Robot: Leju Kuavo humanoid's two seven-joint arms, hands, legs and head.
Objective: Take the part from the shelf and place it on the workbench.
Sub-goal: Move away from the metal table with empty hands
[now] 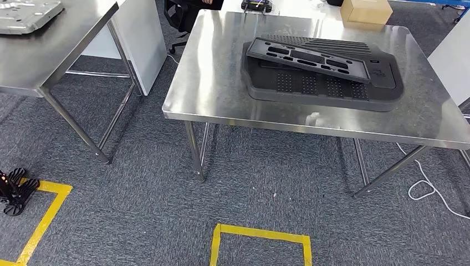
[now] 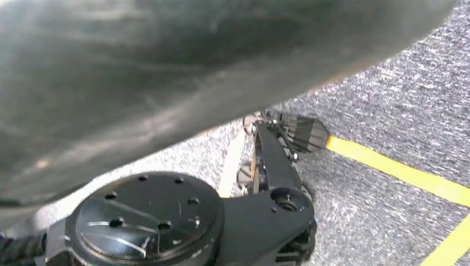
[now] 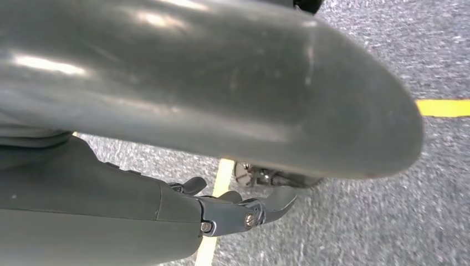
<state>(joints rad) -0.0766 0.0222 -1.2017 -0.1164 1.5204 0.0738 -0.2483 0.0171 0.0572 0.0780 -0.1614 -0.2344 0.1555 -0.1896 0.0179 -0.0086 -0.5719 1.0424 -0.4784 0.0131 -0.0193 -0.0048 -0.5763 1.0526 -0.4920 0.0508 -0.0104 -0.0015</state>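
Note:
Two black plastic parts lie on the steel workbench in the head view. The lower one is a broad moulded panel with dotted grids. A narrower slotted panel rests tilted on top of it. My right hand hangs over the grey carpet; its dark fingers are apart and hold nothing, under its thick grey thumb. Of my left hand I see a blurred grey mass over the carpet, and its black base and dark fingers.
A second steel table at the left carries a grey metal plate. A cardboard box sits on the workbench's far edge. Yellow tape squares mark the carpet. A black stand and a white cable lie on the floor.

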